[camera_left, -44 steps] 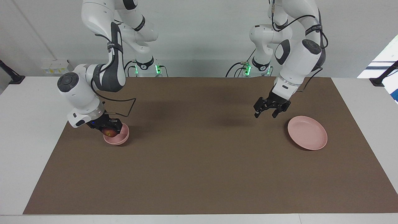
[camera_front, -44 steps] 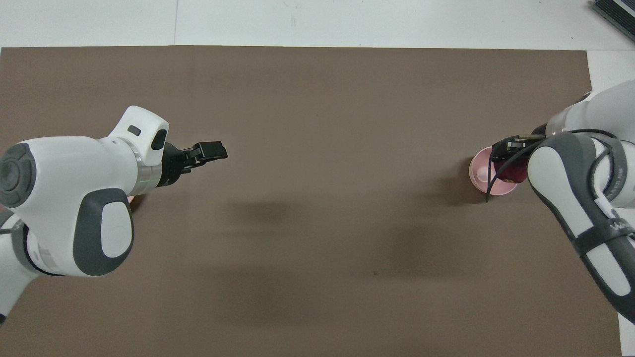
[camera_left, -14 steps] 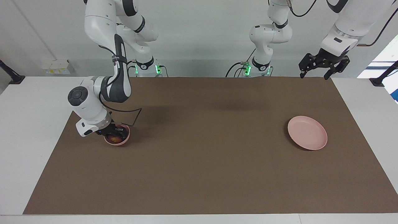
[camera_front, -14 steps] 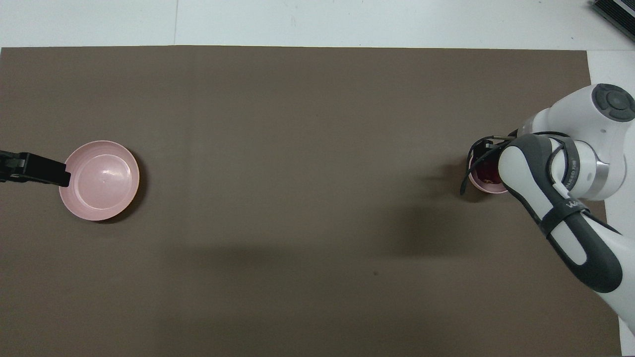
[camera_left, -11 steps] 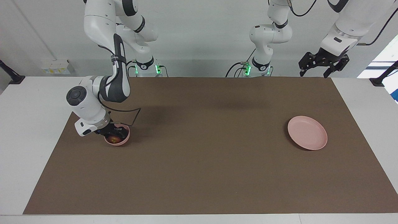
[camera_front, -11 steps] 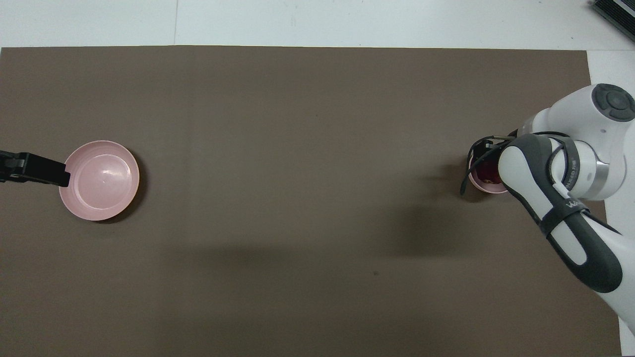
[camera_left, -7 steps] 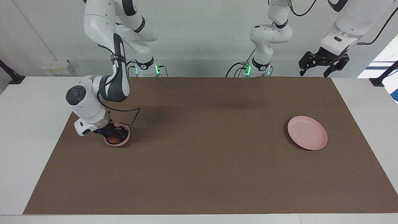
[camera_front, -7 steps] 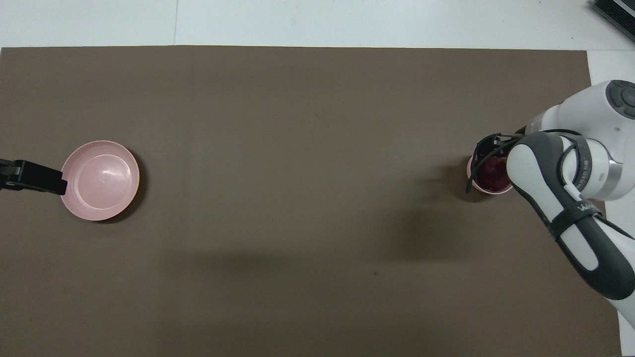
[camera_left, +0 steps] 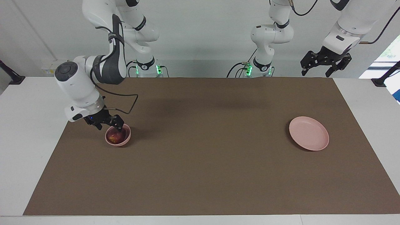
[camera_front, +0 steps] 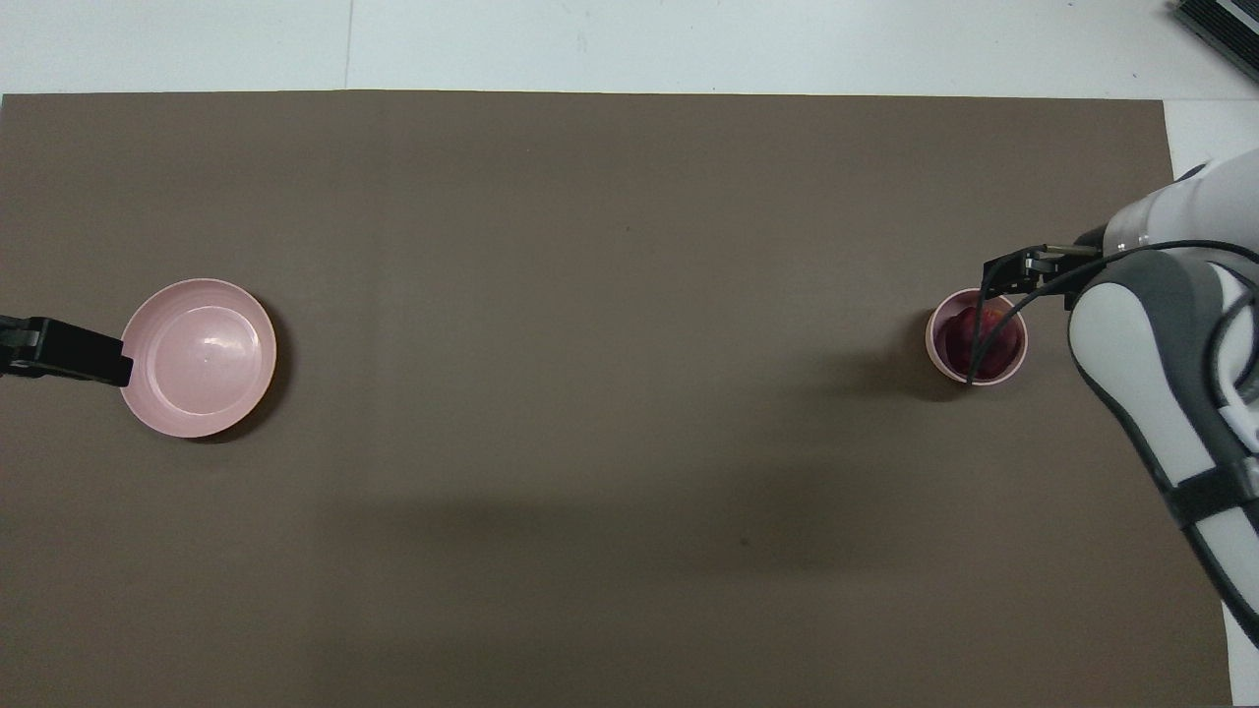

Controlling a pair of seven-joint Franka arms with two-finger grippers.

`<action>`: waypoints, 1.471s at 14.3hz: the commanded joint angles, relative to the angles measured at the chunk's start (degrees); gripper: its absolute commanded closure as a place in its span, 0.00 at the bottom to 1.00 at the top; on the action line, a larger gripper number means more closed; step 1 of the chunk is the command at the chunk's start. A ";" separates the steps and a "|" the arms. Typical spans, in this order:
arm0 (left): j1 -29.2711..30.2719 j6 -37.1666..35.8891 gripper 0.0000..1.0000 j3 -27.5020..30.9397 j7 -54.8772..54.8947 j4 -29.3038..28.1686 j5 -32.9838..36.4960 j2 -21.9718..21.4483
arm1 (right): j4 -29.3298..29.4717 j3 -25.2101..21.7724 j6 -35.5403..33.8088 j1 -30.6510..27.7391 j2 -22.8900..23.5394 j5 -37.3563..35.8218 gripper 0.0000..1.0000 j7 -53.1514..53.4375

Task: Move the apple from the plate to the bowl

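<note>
Just below right gripper [camera_left: 108, 124], jaws spread and empty: apple [camera_left: 115, 136] resting in bowl [camera_left: 122, 142]. Plate [camera_left: 309, 134] bare, well apart. Left gripper [camera_left: 315, 72] parked high, open, waiting. Transfer looks done; only retreat left.

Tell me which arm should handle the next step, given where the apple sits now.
Right, probably. The apple lies in the bowl, and the open right gripper hangs just over its rim, so it need only lift clear. The left gripper, open, waits high at the table's other end, over the empty plate.
</note>
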 commanded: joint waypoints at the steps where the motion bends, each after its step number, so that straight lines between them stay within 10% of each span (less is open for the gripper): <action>1: -0.16 -0.50 0.00 0.56 -0.01 -0.46 0.20 -0.85 | 1.86 0.69 -5.08 -0.05 -3.76 -1.19 0.00 1.42; 12: -0.24 -0.42 0.00 0.56 -0.09 -0.46 0.20 -0.76 | 9.95 0.78 -29.95 0.92 -16.42 -2.07 0.00 0.63; 21: -0.24 0.29 0.00 0.56 -0.01 -0.37 0.38 -0.67 | 9.43 0.34 -29.80 0.30 -17.30 -1.19 0.00 -0.34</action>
